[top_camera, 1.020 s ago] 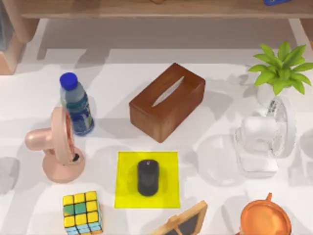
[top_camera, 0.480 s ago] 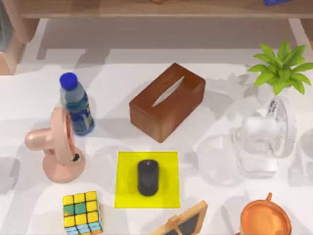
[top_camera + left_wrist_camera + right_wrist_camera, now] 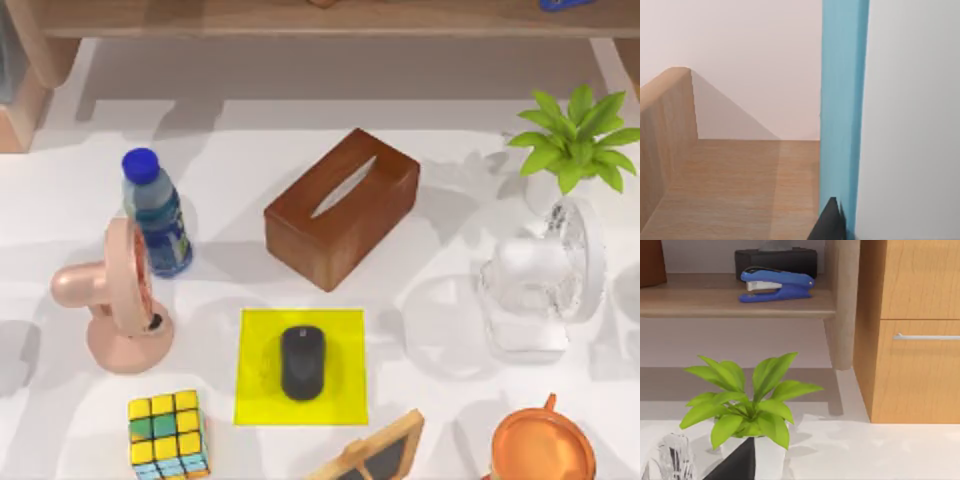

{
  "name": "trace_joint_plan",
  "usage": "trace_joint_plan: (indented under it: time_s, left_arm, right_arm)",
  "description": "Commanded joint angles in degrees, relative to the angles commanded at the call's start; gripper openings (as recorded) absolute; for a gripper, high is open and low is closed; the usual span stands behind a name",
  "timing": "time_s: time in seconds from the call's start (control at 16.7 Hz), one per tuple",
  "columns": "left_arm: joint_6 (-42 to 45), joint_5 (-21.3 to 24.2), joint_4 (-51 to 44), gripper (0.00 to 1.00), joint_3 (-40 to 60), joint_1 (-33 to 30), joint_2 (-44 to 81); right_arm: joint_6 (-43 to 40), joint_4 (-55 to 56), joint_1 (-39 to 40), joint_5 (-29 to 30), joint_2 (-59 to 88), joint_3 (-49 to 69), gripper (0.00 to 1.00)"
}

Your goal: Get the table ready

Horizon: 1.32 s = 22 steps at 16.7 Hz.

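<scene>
The white table (image 3: 230,140) carries a wooden tissue box (image 3: 342,207) in the middle. In front of the box, a black mouse (image 3: 302,362) rests on a yellow mat (image 3: 345,340). In the left wrist view, a dark piece of my left gripper (image 3: 830,222) sits against an upright blue panel (image 3: 842,110) inside a wooden shelf compartment (image 3: 740,185). A dark piece of my right gripper (image 3: 737,465) shows just before the potted plant (image 3: 747,405), which stands at the table's back right.
On the left stand a blue-capped bottle (image 3: 157,215), a pink fan (image 3: 115,300) and a colour cube (image 3: 167,433). On the right are the plant (image 3: 575,140), a white fan (image 3: 540,285) and an orange cup (image 3: 543,445). A small framed board (image 3: 375,455) lies at the front. The shelf holds a blue stapler (image 3: 775,284) beside a wooden drawer cabinet (image 3: 920,330).
</scene>
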Motion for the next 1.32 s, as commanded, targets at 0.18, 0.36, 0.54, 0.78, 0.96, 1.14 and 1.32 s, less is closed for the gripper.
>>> trace_joint_plan:
  time_s: [0.18,0.36,0.54,0.78,0.96,1.14,1.32]
  left_arm:
    - [0.1,0.0,0.0,0.0,-0.2,-0.2,-0.3]
    - [0.1,-0.8,-0.5,0.0,-3.1,-0.8,-3.8]
    - [0.1,-1.7,-1.1,0.0,-6.5,-1.7,-7.8]
    - [0.2,-1.8,-1.2,0.0,-6.7,-1.5,-8.0]
    - [1.7,-1.4,0.1,0.0,-6.3,-0.1,-9.3]
    - [7.6,0.0,4.1,0.0,-6.8,6.2,-12.2]
    - [17.0,2.2,8.8,0.0,-10.4,16.0,-13.7]
  right_arm:
    - [0.0,0.0,0.0,0.0,0.0,0.0,1.0]
    - [0.0,0.0,0.0,0.0,0.0,0.0,1.0]
    - [0.0,0.0,0.0,0.0,0.0,0.0,1.0]
    - [0.0,0.0,0.0,0.0,0.0,0.0,1.0]
    - [0.0,0.0,0.0,0.0,0.0,0.0,1.0]
    - [0.0,0.0,0.0,0.0,0.0,0.0,1.0]
    - [0.0,0.0,0.0,0.0,0.0,0.0,1.0]
